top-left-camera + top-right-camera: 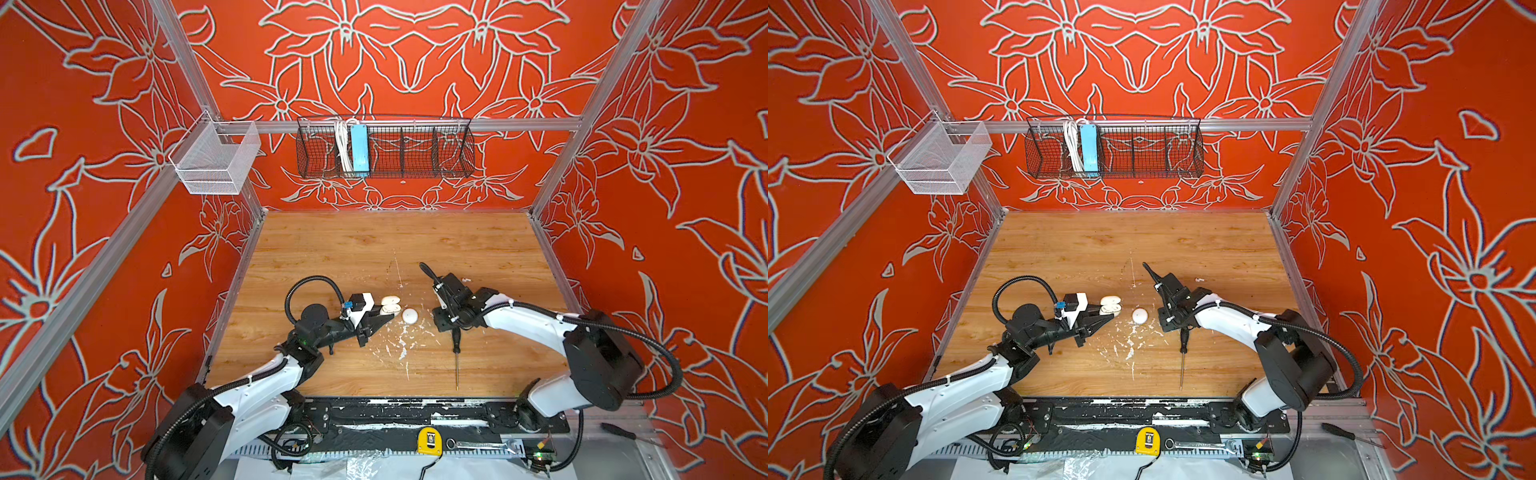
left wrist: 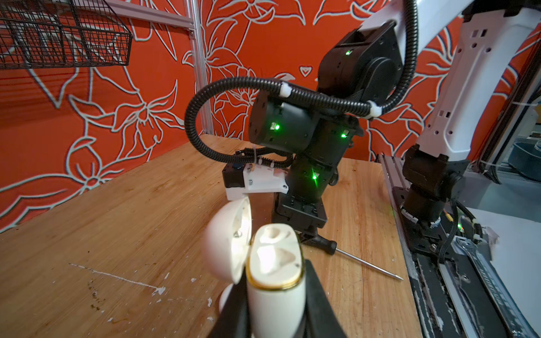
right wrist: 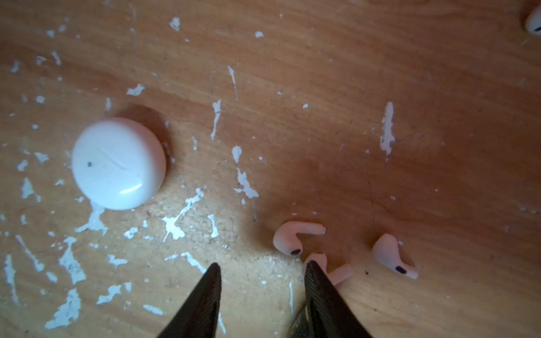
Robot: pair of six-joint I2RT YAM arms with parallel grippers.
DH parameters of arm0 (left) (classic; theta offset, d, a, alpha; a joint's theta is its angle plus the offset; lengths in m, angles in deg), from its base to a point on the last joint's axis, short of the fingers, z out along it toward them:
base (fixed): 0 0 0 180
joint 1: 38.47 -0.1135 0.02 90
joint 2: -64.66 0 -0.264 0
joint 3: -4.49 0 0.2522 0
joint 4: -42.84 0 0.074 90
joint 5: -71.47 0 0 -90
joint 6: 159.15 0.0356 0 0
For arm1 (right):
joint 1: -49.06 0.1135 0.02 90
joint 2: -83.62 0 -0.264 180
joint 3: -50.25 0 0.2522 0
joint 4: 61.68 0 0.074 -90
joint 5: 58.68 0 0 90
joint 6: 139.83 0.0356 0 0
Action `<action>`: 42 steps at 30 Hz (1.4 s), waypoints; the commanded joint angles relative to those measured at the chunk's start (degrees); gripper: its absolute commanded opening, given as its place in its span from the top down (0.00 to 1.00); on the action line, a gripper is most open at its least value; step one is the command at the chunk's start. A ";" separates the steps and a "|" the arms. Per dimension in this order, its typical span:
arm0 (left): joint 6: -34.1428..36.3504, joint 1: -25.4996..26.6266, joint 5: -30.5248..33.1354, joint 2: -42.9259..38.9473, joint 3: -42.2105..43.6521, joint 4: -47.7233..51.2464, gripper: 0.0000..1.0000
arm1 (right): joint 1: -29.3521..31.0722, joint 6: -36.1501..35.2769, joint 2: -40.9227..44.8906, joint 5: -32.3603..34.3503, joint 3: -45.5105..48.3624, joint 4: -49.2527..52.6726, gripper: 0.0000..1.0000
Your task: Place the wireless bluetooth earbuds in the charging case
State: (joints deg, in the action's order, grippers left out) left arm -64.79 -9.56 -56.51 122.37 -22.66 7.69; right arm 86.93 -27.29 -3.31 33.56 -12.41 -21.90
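**Left gripper** (image 2: 272, 282): you have it clamped tight on the case (image 2: 276, 257), a finger on each flank of the base. The lid (image 2: 228, 243) is swung open on its hinge and two wells show. In both top views the case (image 1: 391, 304) is left of centre over the table (image 1: 332, 249). You cannot tell whether it rests on the wood.

**Right gripper** (image 3: 260, 264): pointed down at the table, jaws part-way apart, nothing between them.

**Earbuds** (image 3: 294, 238): four lie on the wood in your right wrist view, one cut off at the top right corner.
- The first is just ahead of one finger (image 3: 322, 292).
- A second (image 3: 393, 256) lies beside the first, apart from it.
- A third (image 3: 341, 270) is half hidden behind that finger.

**Puck** (image 1: 409, 316): round, white, shut, flat on the table between the two grippers. It is near the case, not touching.

**Screwdriver** (image 1: 456, 345): on the table, handle under the right wrist, shaft pointing to the front edge.
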 commanded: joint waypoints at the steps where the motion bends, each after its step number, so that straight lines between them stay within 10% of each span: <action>1: 0.91 0.42 0.09 -0.68 -0.90 -0.34 1.00 | -0.23 1.07 -1.28 -0.28 -1.46 -0.90 0.52; 30: 4.16 2.38 0.96 -3.75 -2.08 4.43 1.00 | 0.10 6.75 -3.55 -4.91 -1.46 -9.59 0.63; 42: 5.48 3.35 2.01 -5.68 -2.08 6.28 1.00 | -1.13 4.06 -6.05 1.69 -3.37 -7.23 0.46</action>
State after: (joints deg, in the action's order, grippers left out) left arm -60.68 -6.64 -55.08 117.76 -23.43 13.99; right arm 86.09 -22.80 -6.53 33.64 -13.97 -30.42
